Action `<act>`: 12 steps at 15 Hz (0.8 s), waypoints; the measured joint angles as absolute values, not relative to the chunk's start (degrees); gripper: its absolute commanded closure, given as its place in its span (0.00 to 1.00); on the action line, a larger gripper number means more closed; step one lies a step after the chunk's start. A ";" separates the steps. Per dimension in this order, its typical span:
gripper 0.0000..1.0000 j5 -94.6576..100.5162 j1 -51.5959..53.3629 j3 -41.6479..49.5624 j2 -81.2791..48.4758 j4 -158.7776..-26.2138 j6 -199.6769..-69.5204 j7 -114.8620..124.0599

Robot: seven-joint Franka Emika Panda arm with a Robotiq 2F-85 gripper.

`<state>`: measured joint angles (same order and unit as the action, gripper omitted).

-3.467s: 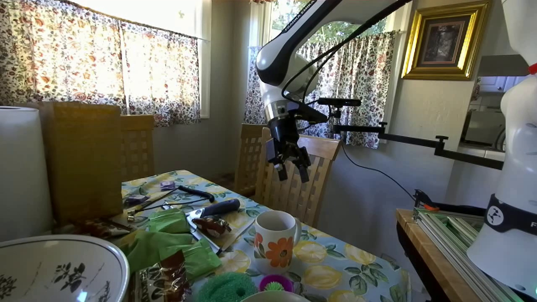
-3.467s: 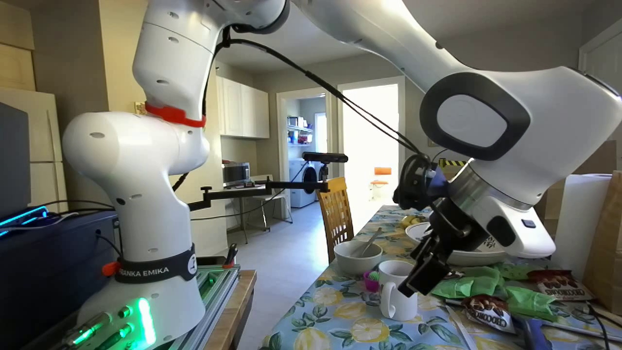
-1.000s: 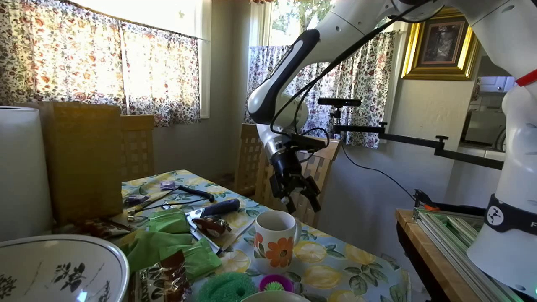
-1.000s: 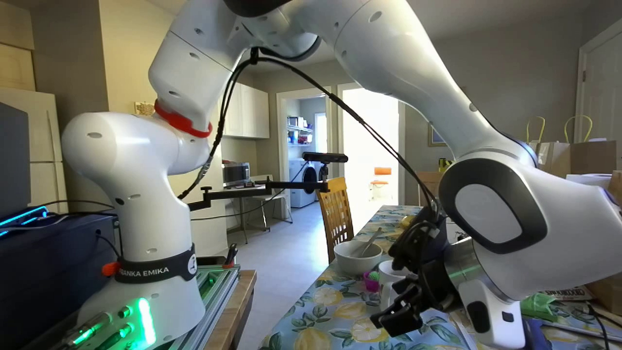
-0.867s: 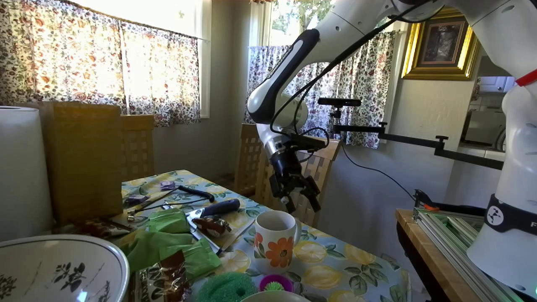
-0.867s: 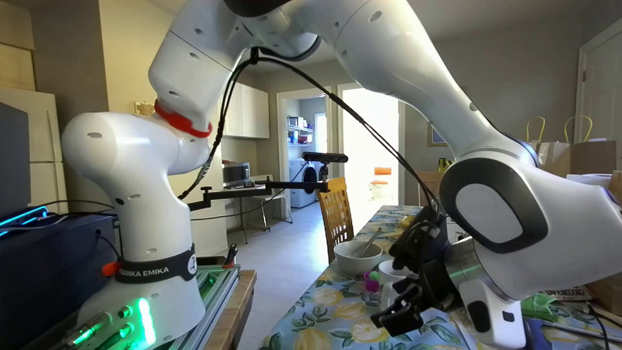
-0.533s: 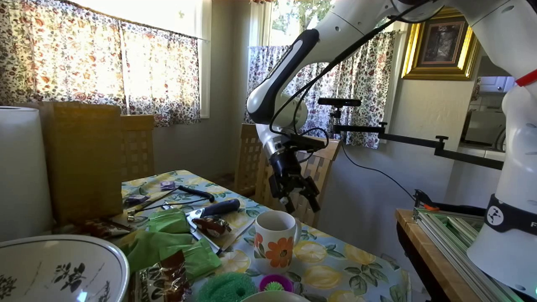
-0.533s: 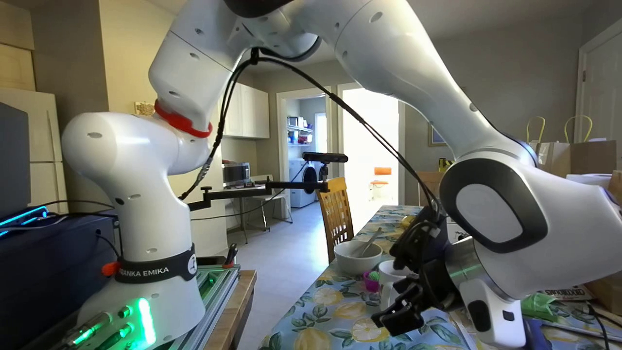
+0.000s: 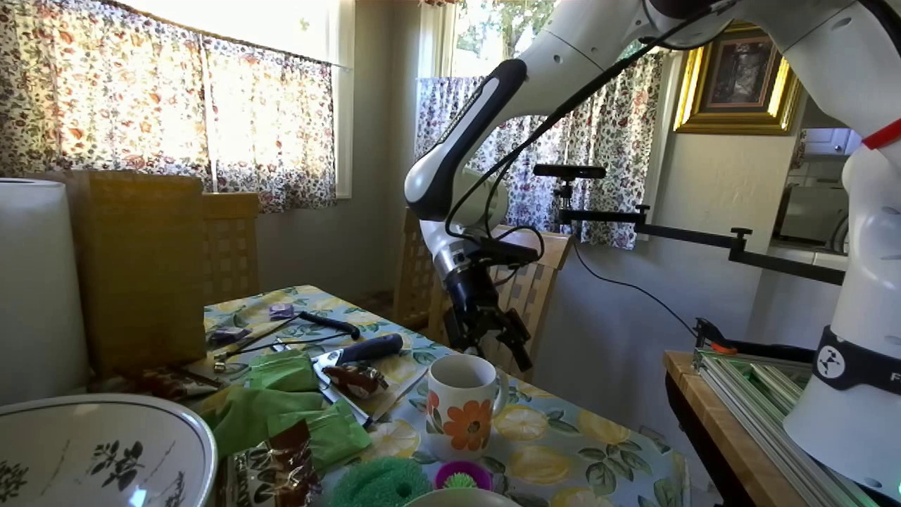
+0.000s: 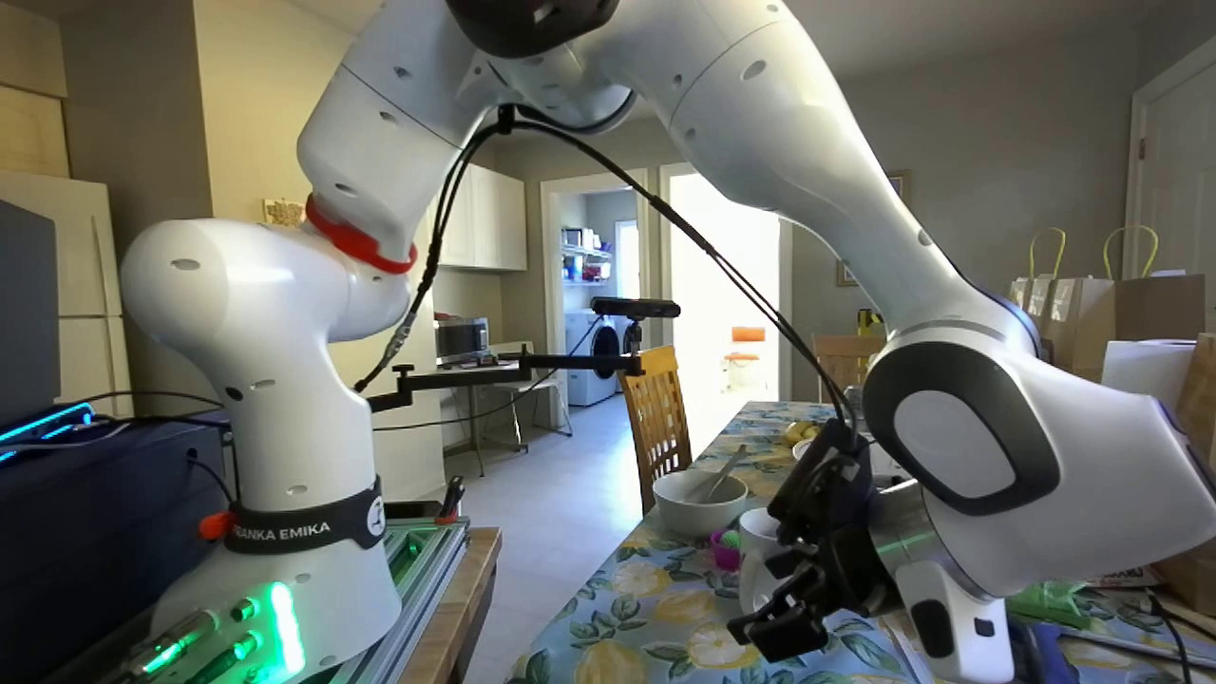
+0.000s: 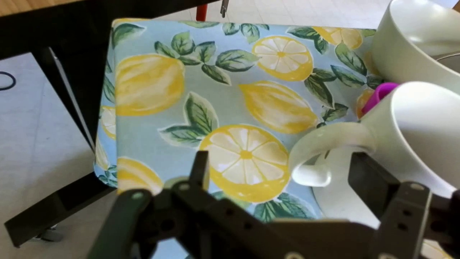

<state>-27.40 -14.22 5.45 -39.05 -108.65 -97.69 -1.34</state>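
Observation:
My gripper (image 9: 500,353) is open and empty, tilted downward, just behind and above the rim of a white mug (image 9: 457,415) with an orange flower. It also shows in an exterior view (image 10: 766,610), where it hides part of the mug (image 10: 757,534). In the wrist view the gripper (image 11: 285,176) has its fingers wide apart. The mug handle (image 11: 323,140) shows between them, and the right finger overlaps the mug's body (image 11: 382,118). I cannot tell whether it touches. A small pink cup (image 9: 463,475) with a green bristly top stands beside the mug.
A pale bowl (image 10: 698,508) with a spoon stands near the mug. A large patterned bowl (image 9: 105,451), green packets (image 9: 281,408), a blue-handled tool (image 9: 369,348) and a green scrubber (image 9: 380,482) lie on the lemon tablecloth (image 9: 542,465). A camera arm (image 9: 686,234) extends beside the table.
Over the last seconds my gripper has come down close to the mug. In the last half second it has shifted slightly and lowered a little more. The fingers stay open; the mug has not moved.

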 measured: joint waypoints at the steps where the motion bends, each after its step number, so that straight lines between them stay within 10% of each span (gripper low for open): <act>1: 0.00 -27.40 -14.24 5.45 -39.66 -108.17 -97.64 -1.34; 12: 0.00 -27.40 -14.47 5.49 -42.06 -106.57 -91.15 -1.35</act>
<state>-27.40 -14.47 5.49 -42.06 -106.57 -91.15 -1.35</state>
